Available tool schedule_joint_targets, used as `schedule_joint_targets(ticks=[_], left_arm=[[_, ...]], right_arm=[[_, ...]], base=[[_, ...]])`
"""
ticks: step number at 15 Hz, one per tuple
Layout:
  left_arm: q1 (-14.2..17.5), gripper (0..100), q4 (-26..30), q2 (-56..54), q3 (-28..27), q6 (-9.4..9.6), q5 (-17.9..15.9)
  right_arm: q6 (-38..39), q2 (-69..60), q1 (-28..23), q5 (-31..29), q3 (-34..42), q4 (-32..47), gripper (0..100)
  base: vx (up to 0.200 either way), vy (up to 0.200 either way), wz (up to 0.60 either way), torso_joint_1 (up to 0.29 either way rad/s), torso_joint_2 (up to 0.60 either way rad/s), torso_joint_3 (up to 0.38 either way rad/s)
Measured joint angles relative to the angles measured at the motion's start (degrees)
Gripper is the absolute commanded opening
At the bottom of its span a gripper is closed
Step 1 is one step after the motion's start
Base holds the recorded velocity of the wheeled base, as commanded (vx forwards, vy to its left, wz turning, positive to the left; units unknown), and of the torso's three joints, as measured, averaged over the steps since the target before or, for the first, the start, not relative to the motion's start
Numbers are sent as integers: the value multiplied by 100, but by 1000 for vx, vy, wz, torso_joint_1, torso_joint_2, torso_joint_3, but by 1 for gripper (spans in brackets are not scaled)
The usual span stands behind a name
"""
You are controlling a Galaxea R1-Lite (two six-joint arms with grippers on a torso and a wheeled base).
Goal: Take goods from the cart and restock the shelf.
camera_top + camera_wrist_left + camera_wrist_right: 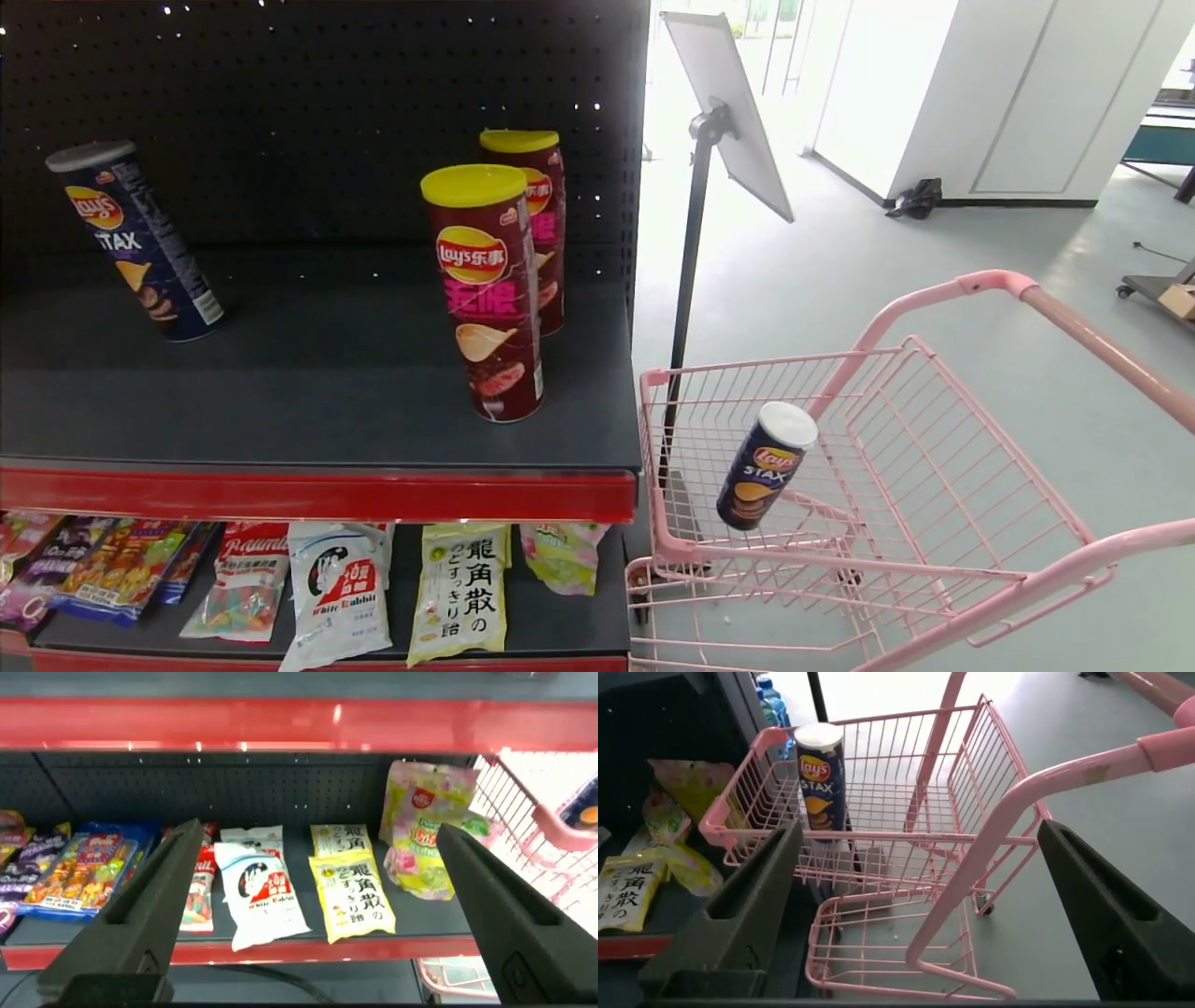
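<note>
One blue can [767, 464] sits in the pink cart [934, 485], head view; three other cans [485, 289] stand on the shelf [327, 392]. Left wrist: my left gripper [318, 835] gapes empty, facing the snack bags [350, 891]. Right wrist: my right gripper [920, 831] is spread wide, facing the cart, presumably to take that can.

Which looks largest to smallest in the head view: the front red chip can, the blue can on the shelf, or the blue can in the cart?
1. front red chip can
2. blue can on the shelf
3. blue can in the cart, though its greater distance from the camera may shrink it
</note>
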Motion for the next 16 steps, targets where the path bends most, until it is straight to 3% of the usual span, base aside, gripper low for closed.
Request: schedule_joint_targets(ticks=[9, 16], left_arm=[[0, 100, 6, 0, -1, 0, 0], [0, 100, -2, 0, -6, 0, 0]], right_arm=[[-7, 0, -1, -2, 0, 0, 100], [-96, 2, 0, 261, -11, -46, 100]], base=[[0, 0, 0, -205, 522, 318], [0, 0, 0, -26, 66, 44]])
